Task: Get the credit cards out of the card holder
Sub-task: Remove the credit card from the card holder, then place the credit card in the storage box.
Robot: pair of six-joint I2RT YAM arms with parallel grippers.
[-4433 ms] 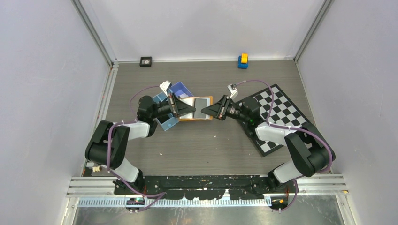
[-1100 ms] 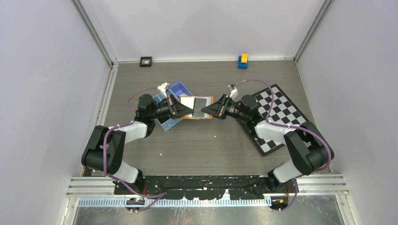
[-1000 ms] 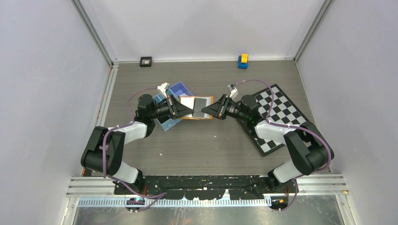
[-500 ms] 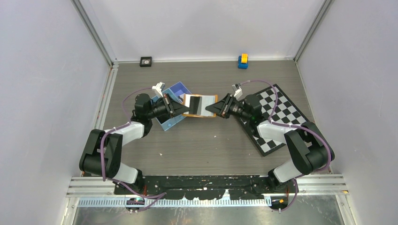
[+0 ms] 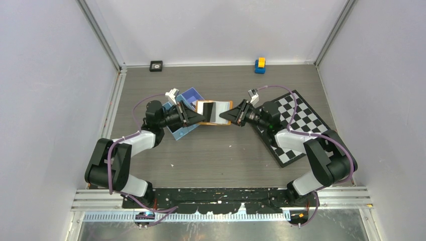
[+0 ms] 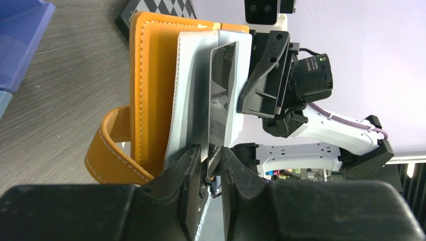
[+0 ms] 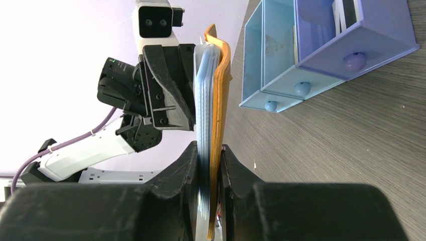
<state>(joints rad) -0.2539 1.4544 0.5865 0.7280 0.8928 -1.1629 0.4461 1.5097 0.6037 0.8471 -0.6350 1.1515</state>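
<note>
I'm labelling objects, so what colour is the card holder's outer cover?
The card holder is orange with pale stitching, clearest in the left wrist view.

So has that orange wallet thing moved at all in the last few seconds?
Yes. The card holder has shifted a little to the right, closer to the checkerboard mat, and slightly toward the back wall.
</note>
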